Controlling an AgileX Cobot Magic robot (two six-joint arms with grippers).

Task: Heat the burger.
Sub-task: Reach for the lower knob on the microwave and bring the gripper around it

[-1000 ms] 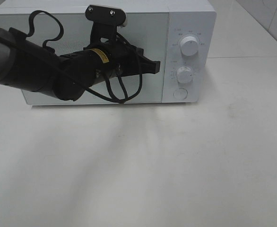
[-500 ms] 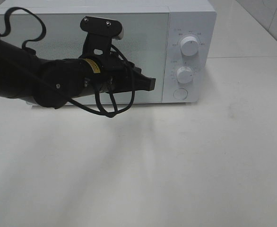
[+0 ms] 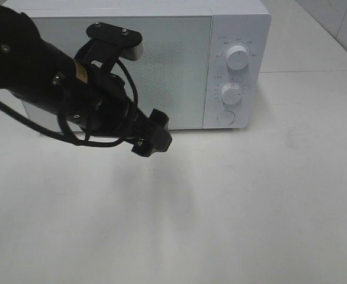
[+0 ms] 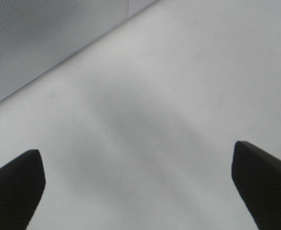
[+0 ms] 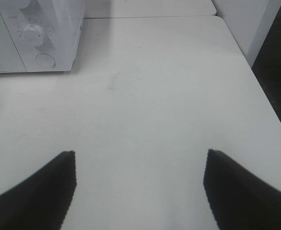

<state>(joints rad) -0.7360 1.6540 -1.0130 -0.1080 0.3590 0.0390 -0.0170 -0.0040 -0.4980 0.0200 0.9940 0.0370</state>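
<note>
The burger is out of view in every frame. The white microwave (image 3: 179,71) stands at the back of the table with its door shut. My left gripper (image 3: 152,135) hovers in front of the door's lower part, angled down toward the table. In the left wrist view, the left gripper (image 4: 136,152) is open, with only bare tabletop between its dark fingers and the microwave door (image 4: 35,38) at one corner. My right gripper (image 5: 139,154) is open and empty over the table, well off to the right of the microwave (image 5: 30,33). It does not show in the exterior high view.
The microwave's panel carries an upper knob (image 3: 238,57), a lower knob (image 3: 231,93) and a round button (image 3: 225,117). The white table (image 3: 250,207) spreads in front of it. Its right edge (image 5: 260,91) drops off beside a dark floor.
My left gripper has opened from shut. The left arm has drawn back from the microwave door, swinging left and down so the gripper now points at the table.
</note>
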